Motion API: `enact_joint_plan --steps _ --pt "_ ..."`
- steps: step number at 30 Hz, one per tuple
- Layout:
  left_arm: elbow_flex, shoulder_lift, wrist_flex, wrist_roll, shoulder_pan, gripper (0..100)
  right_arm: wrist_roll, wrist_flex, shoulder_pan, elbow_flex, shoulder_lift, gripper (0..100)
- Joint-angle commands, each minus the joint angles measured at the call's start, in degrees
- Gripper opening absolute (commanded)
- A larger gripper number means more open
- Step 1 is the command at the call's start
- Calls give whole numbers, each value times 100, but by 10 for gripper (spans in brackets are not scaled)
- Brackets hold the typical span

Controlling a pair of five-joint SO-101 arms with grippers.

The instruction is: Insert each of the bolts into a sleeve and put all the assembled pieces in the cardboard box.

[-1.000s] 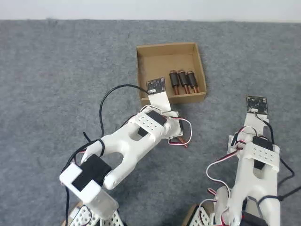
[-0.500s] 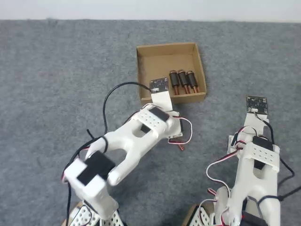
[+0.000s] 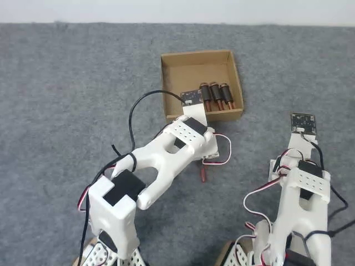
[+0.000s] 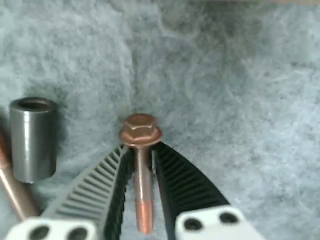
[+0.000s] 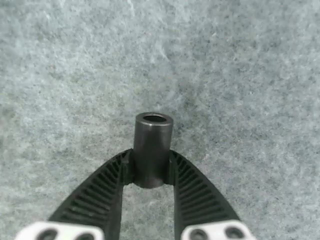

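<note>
My left gripper (image 4: 141,150) is shut on a copper bolt (image 4: 140,132), gripping the shank just below the hex head, above the grey carpet. Beside it lies a loose dark sleeve (image 4: 32,137), and a second copper shank (image 4: 14,192) shows at its lower end. My right gripper (image 5: 150,156) is shut on another dark sleeve (image 5: 151,145), with the open bore facing away from the fingers. In the high view the left arm (image 3: 166,158) sits just in front of the cardboard box (image 3: 166,72), and the bolt's end (image 3: 203,173) pokes out beneath its wrist. Three assembled pieces (image 3: 216,97) lie in the box.
The right arm (image 3: 302,183) stands at the lower right, apart from the box. A black cable (image 3: 133,119) loops off the left arm. Grey carpet (image 3: 66,100) covers the table, with free room to the left and behind the box.
The left arm has swung its wrist to the right, closer to the box's front wall, and the held bolt has turned from slanting to pointing nearly straight toward the front. The right arm has kept still.
</note>
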Motion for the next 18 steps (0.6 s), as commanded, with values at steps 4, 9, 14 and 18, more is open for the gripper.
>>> enact_joint_plan --steps 4,9,14,18 --pt "-224 9 176 -941 26 11 114 -92 -101 -70 -136 6" --pt "-444 9 580 -1670 26 11 123 -92 -101 -70 -136 6" --pt "-505 9 633 -2127 26 13 123 -92 -101 -70 -136 6" --pt "-514 0 607 -2119 -18 55 123 -92 -101 -70 -136 6"
